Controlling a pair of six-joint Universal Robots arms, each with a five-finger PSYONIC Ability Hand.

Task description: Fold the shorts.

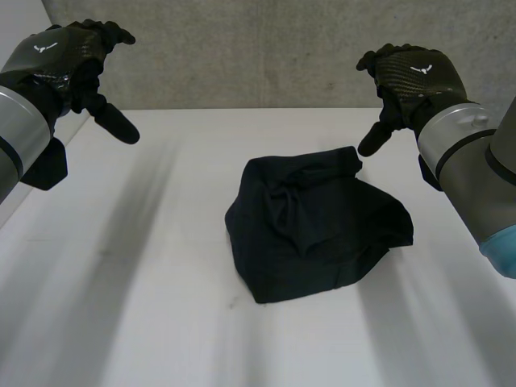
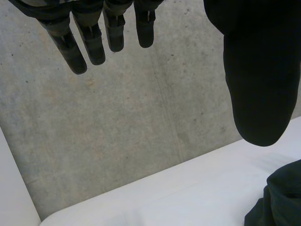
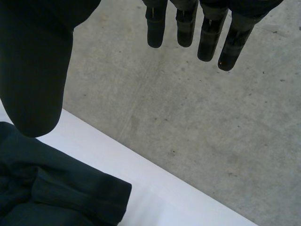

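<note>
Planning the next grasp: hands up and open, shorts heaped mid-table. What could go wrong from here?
The shorts lie in a rumpled heap; a pinch may catch several layers and fold them crooked.
Black on black hides edges, so a corner is likely hard to pick.
The left hand hangs farther from the heap than the right hand; uneven contact may drag it.

The crumpled black cloth shorts [image 1: 314,226] look soft and matt. Under them, my smooth white table [image 1: 121,306] has a dull sheen. At twelve o'clock the grey concrete wall [image 1: 242,48] is rough and pitted. My black left hand [image 1: 68,52] and right hand [image 1: 411,72] have faintly glossy, woven-patterned backs.
</note>
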